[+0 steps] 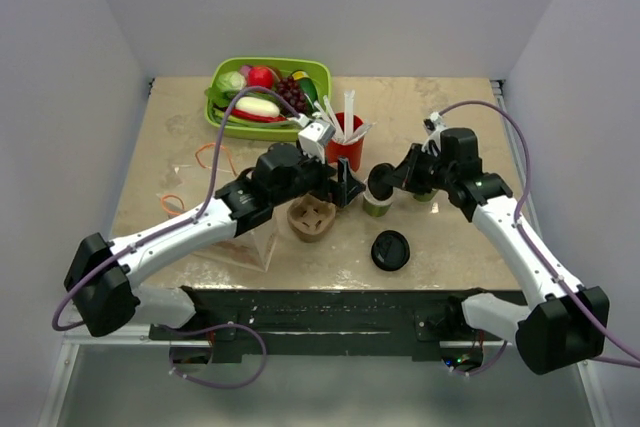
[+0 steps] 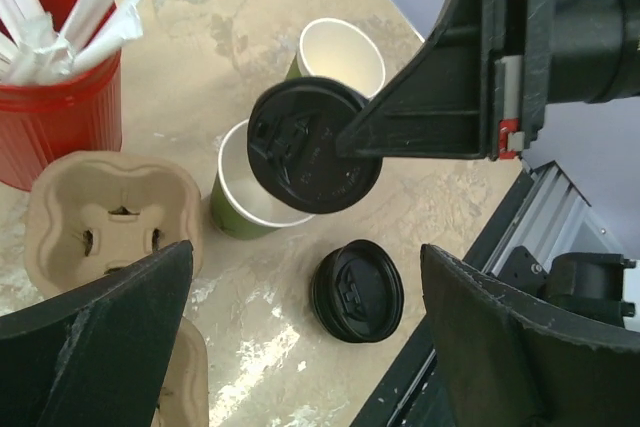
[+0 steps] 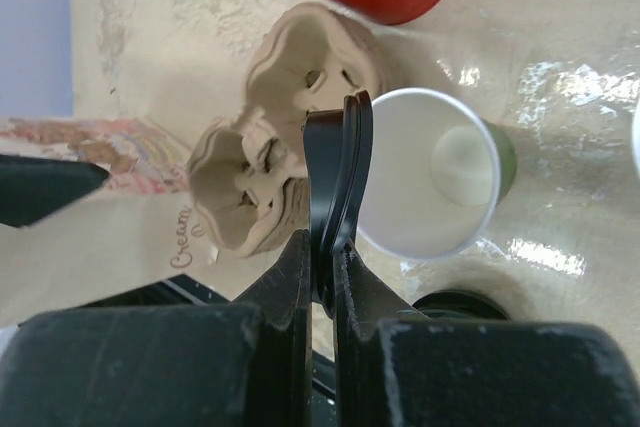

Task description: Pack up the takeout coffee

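1. Takeout coffee cup (image 1: 377, 205), small and green with a white inside, stands upright and uncovered on the table (image 1: 400, 107). It is just to the near right of the red cup (image 1: 345, 152), which holds white sticks (image 1: 348, 112).
2. A black lid (image 2: 312, 144) hangs over the coffee cup with its top face tilted toward the left gripper. In the left wrist view it hides part of the rim; whether it touches the rim cannot be told.
3. The right gripper (image 3: 322, 247) reaches in from the right of the red cup. Its fingers are pressed together on the lid's edge, pinching it.
4. The left gripper (image 1: 345, 187) hangs just in front of the red cup, fingers spread wide, holding nothing.
5. A second green cup (image 2: 340, 52), also uncovered, stands farther to the right of the red cup than the coffee cup.
6. A loose lid (image 1: 390, 250) lies flat on the table to the near right of the red cup, past the coffee cup toward the arms.
7. A cardboard carrier (image 1: 311, 219) sits to the near left of the red cup, pockets facing up.
8. A green tray (image 1: 240, 130) of fruit and vegetables sits behind the red cup, to its left.
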Robot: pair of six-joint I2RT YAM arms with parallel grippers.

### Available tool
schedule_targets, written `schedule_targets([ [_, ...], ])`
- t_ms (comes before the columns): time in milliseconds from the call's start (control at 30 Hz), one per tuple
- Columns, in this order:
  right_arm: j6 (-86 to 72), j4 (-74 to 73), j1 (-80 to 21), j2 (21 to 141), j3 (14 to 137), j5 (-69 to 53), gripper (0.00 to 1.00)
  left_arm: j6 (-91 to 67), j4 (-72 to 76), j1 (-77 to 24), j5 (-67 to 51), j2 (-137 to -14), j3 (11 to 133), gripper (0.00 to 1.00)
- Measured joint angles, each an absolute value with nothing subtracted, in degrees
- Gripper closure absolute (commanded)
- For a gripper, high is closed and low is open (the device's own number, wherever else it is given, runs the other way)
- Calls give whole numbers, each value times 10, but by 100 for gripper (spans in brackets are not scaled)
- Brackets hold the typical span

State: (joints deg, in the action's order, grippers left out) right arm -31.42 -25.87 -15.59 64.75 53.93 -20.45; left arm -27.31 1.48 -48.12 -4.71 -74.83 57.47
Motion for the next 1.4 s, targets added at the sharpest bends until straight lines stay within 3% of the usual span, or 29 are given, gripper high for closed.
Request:
schedule_targets([
  [667, -330, -218, -117, 681, 498, -228, 87, -380, 84, -493, -22, -852, 573, 0],
  [833, -330, -216, -116, 691, 498, -221, 82, -395, 93, -493, -25, -874, 573, 0],
  [1167, -330, -229, -115, 701, 499, -205, 61, -399, 101, -493, -30, -894, 573, 0],
  [1400, -328, -248, -114, 701, 506, -184, 57, -399, 93, -497, -20, -899, 576, 0],
])
